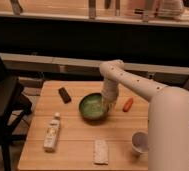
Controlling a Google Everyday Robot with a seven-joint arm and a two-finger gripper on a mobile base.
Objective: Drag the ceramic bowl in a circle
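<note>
The ceramic bowl (93, 106) sat upright mid-surface (78, 145), dark green outside, paler speckled green inside, with my gripper (108, 103) right at its right rim.
</note>
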